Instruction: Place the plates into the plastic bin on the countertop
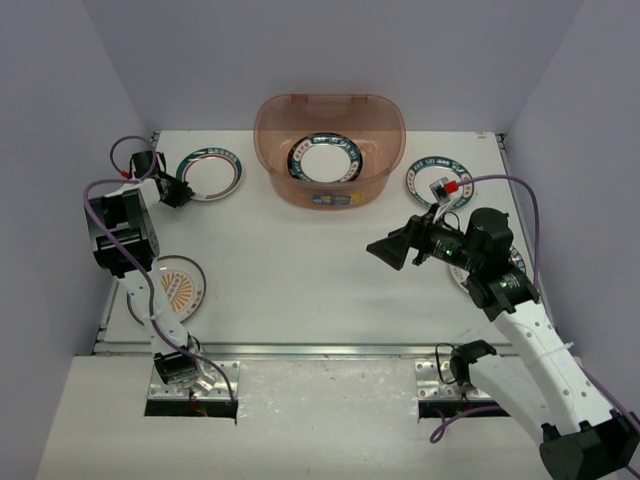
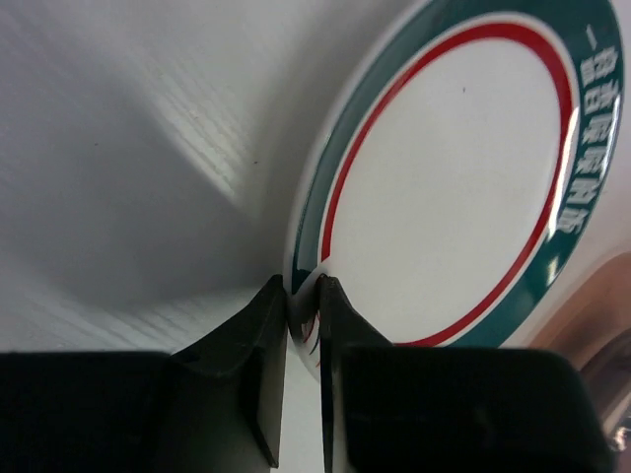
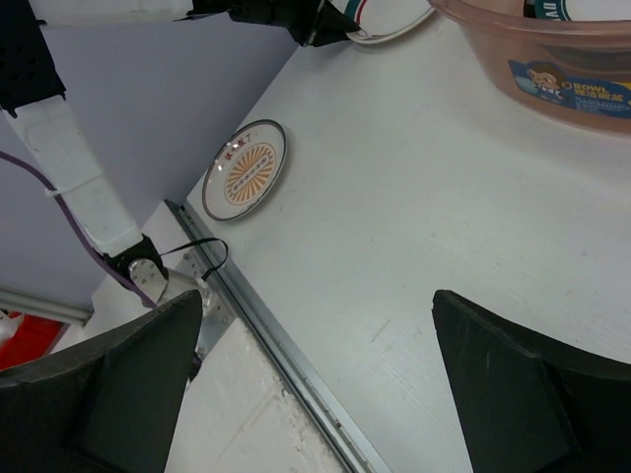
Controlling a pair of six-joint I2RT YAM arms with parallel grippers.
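Observation:
The reddish-brown plastic bin stands at the back middle of the white countertop, with one teal-rimmed plate inside. My left gripper is shut on the near rim of a teal-rimmed lettered plate at the back left; the left wrist view shows the fingertips pinching that plate. An orange sunburst plate lies at the front left. Another teal-rimmed plate lies at the back right. My right gripper hangs open and empty over the middle right of the table.
A further plate is mostly hidden under my right arm. The metal front edge runs along the near side. The right wrist view shows the bin, the sunburst plate and the left arm.

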